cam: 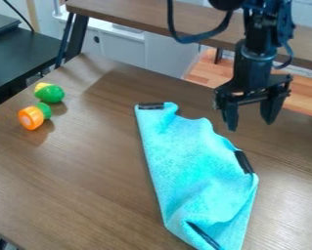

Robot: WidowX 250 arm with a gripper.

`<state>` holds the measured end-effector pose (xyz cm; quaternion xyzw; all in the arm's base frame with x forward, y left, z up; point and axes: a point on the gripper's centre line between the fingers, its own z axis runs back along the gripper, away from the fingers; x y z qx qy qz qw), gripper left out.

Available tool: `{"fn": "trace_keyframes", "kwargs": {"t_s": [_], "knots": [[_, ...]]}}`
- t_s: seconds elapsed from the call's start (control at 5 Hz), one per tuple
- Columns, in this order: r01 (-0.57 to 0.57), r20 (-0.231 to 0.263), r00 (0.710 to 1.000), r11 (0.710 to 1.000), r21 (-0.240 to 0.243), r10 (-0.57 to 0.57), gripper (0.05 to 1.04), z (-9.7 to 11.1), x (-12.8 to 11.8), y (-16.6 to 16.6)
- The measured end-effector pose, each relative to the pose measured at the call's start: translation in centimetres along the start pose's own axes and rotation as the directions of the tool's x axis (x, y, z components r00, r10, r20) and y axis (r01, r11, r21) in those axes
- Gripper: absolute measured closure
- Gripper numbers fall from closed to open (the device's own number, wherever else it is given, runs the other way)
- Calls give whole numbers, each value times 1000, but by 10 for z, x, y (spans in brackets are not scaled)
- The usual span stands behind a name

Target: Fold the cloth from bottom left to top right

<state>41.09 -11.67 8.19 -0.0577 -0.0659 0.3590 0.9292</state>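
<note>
Black side table (pixel 22 58), white cabinets (pixel 122 46), pale wood surface behind (pixel 207 68)

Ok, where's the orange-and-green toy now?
In the camera view, the orange-and-green toy sits on the left part of the table, left of the blue cloth, just below the green-and-yellow toy.

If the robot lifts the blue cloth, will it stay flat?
Probably not: the cloth already wrinkles and bends, so it looks floppy. It would likely droop from the gripper. The black strips might be a bit stiffer.
</note>
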Motion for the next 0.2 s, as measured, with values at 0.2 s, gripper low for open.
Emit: {"fn": "trace_keyframes", "kwargs": {"t_s": [0.2], "knots": [[40, -45, 998, 998, 46, -38, 84, 13, 5, 8]]}}
